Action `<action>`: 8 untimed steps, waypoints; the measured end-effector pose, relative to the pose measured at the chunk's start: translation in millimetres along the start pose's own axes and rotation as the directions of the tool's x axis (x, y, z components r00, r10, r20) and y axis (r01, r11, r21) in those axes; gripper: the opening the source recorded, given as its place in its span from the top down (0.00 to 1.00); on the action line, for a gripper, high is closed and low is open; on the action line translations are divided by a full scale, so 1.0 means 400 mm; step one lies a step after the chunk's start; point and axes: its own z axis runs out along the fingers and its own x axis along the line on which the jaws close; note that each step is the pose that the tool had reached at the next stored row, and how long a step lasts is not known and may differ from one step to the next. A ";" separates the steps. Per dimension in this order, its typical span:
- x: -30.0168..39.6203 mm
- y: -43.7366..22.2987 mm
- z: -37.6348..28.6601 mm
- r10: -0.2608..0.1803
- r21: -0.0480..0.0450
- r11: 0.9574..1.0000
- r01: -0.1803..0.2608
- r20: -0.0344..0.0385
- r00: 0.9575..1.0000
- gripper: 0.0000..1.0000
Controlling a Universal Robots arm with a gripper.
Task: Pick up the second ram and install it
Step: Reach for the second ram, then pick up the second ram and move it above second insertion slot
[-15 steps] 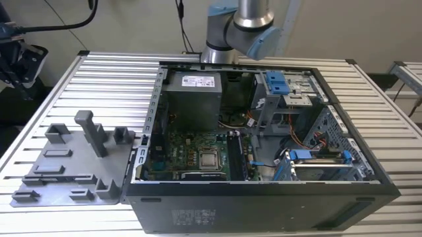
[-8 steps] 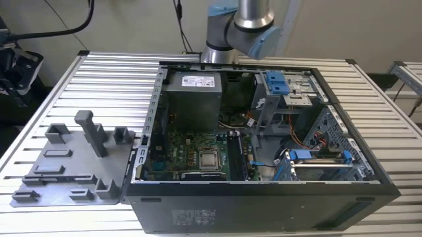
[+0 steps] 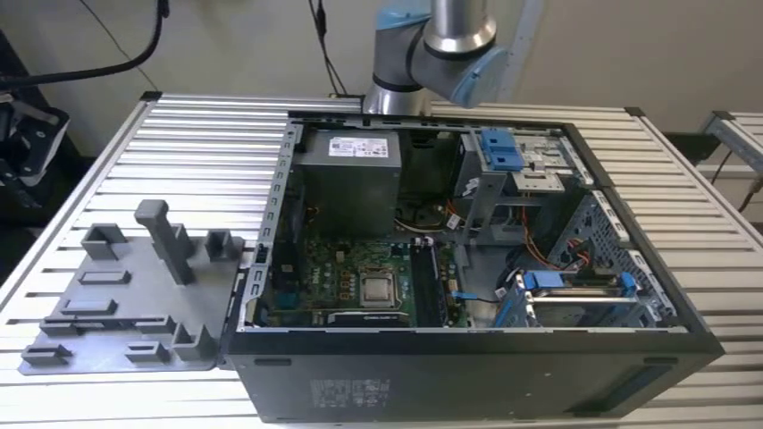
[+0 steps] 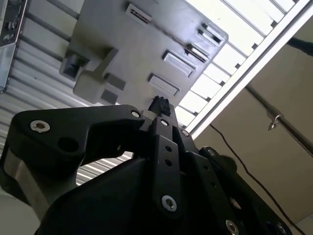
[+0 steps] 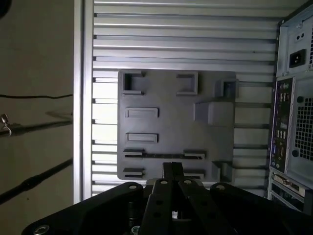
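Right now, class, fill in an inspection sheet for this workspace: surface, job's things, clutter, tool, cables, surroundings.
Surface: slatted metal table carrying a grey tray and an open case.
Job's things: a thin dark strip, probably the ram, lies between two holders on the tray in the first wrist view.
Clutter: nothing seen.
Tool: the tool hangs over the tray, well above the strip.
Cables: orange and blue wires inside the case; black leads hang behind the table.
Surroundings: plain wall; another rack at the exterior view's right.
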 end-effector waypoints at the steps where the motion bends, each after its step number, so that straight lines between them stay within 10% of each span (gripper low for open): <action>1: 0.000 -0.003 0.000 0.000 0.000 1.000 0.000 0.000 1.000 0.89; 8: 0.000 -0.006 0.000 0.000 0.000 1.000 0.000 0.000 1.000 0.89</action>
